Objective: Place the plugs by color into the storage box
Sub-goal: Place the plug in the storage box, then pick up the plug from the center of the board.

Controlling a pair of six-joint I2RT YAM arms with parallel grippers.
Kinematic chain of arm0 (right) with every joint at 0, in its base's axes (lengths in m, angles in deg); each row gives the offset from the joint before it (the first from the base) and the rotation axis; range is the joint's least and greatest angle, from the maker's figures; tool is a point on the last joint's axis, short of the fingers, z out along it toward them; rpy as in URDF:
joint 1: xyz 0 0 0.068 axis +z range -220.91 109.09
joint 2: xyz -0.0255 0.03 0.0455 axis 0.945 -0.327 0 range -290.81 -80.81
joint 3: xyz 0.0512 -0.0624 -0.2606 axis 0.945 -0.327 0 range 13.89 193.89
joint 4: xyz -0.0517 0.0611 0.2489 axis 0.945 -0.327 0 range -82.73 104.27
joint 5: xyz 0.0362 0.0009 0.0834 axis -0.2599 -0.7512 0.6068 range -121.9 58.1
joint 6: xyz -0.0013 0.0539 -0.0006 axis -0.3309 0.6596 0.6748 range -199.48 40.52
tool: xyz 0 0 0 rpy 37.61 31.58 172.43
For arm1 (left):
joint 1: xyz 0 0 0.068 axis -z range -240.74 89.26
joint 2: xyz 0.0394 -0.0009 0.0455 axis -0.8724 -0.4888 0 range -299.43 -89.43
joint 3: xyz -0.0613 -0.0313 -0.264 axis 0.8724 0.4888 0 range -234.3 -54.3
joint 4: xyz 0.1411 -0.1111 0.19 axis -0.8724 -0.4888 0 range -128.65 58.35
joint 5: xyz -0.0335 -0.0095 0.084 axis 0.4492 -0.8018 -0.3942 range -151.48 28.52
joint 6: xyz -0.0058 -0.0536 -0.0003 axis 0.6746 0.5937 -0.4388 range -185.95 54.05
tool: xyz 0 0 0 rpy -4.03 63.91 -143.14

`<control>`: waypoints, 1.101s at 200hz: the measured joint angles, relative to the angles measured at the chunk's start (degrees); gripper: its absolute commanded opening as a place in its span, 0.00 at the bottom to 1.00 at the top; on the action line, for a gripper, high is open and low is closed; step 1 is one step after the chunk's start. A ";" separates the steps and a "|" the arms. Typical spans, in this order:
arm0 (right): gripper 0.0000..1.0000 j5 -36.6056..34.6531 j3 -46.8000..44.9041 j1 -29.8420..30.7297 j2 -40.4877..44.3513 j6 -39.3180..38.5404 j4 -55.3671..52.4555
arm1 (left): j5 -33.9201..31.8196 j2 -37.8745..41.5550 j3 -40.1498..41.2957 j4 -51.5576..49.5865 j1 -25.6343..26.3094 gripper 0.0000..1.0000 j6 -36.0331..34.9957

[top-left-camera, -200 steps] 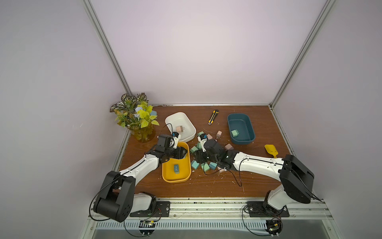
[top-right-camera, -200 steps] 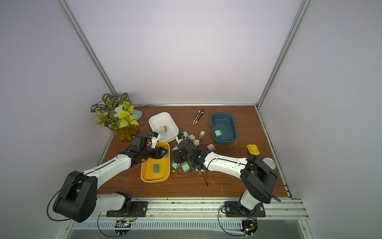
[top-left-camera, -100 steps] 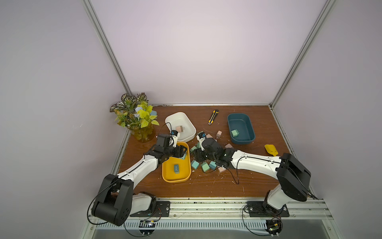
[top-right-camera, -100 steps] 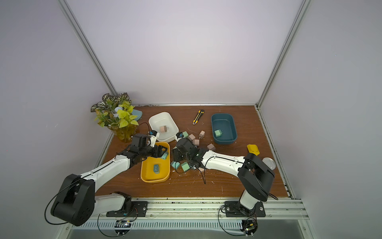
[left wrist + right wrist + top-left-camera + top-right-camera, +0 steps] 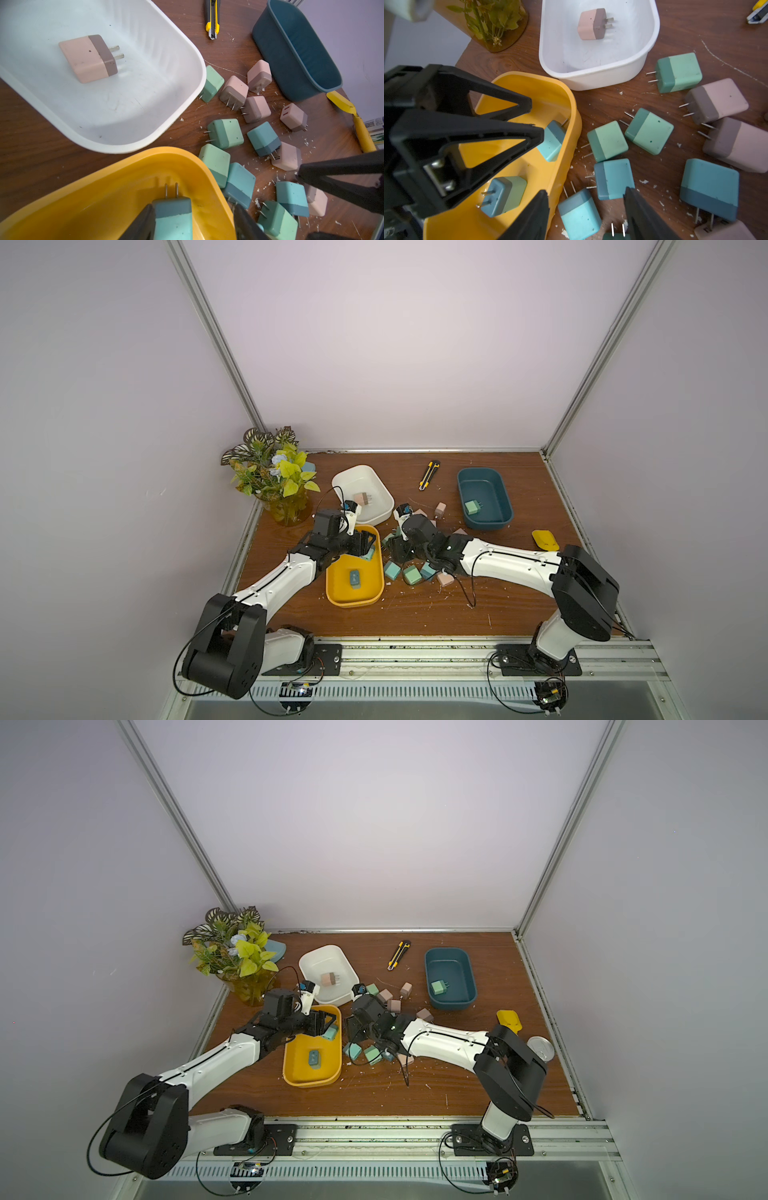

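You have three bins on the table [image 5: 415, 614], each holding one colour. The white bin [image 5: 351, 480], toward the far edge and left of centre, holds a single pink plug [image 5: 363, 499] lying on its side. The dark teal bin [image 5: 478, 481], toward the far edge and right of centre, holds one mint green plug [image 5: 472, 506]. The yellow bin [image 5: 353, 602], just in front of the white one and nearer the left edge, holds two. A teal-blue plug [image 5: 354, 577] lies flat on its floor, and a second teal-blue plug [image 5: 173, 218] sits at its far end, prongs toward the wall. Your left gripper [image 5: 192, 204] reaches into that end with its jaws apart. One finger touches the second plug and the other stands clear, so it isn't clamped. Your right gripper [image 5: 586, 190] hangs spread over the loose plugs [image 5: 411, 574], a mixed heap of pink, mint and teal-blue between the yellow and dark teal bins. Nothing is pinched between its fingers. The utility knife [image 5: 429, 475] lies near the far edge between the white and dark teal bins. The plant [image 5: 274, 477] stands in the far left corner.
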 measured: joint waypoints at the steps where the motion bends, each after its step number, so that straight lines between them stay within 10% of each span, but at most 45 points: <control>1: 0.64 -0.11 0.02 0.00 0.00 -0.02 -0.07 | 0.00 0.04 0.02 0.00 0.00 0.62 0.00; 118: 0.66 -12.28 -12.94 -1.92 17.11 0.33 -5.70 | -5.70 7.72 -3.67 1.27 10.51 0.63 -6.54; 220: 0.72 -9.75 -27.69 -2.45 25.94 7.13 -12.66 | -6.10 -5.11 -10.91 -0.28 28.02 0.64 -17.16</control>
